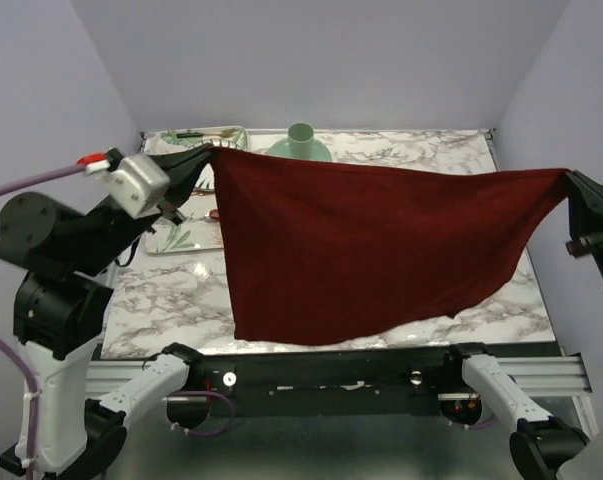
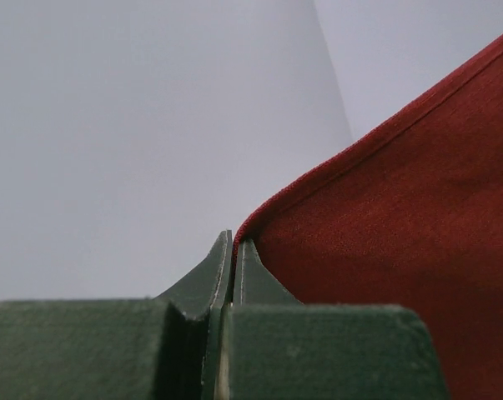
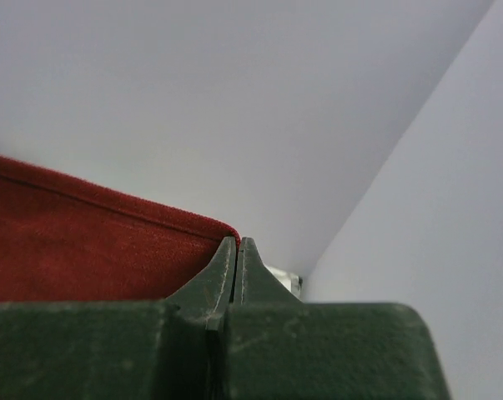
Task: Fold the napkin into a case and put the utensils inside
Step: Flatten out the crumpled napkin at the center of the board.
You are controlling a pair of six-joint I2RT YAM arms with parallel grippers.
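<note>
**Napkin held spread in the air by two corners**

The napkin [image 1: 361, 250] is not yet folded. It hangs open above the table [image 1: 161, 300] and covers most of its middle and right. The left gripper [image 1: 209, 152] is clamped on the far-left corner and the right gripper [image 1: 571, 180] on the right corner, both fully closed on cloth. The top edge runs tight between them, and the rest drapes toward the near side, lowest at the near left. I judge the reason for this hold to be that tension along one edge lets the creased cloth hang flat, ready to be laid down square for a first fold.

The top view alone shows the whole spread and how far apart the arms are. It also shows a green cup [image 1: 301, 140] at the far edge behind the cloth and a tray [image 1: 166, 245] on the left, partly hidden by it. A dark-handled utensil can be made out on the tray; others may lie behind the cloth.

The wrist views show only wall behind and none of the table, but they show the grip itself. In each, the fingertips [image 2: 213, 275] meet with no gap, and only the hemmed tip of a corner comes out between them. With so little cloth held, a hard pull could slip a corner free.
</note>
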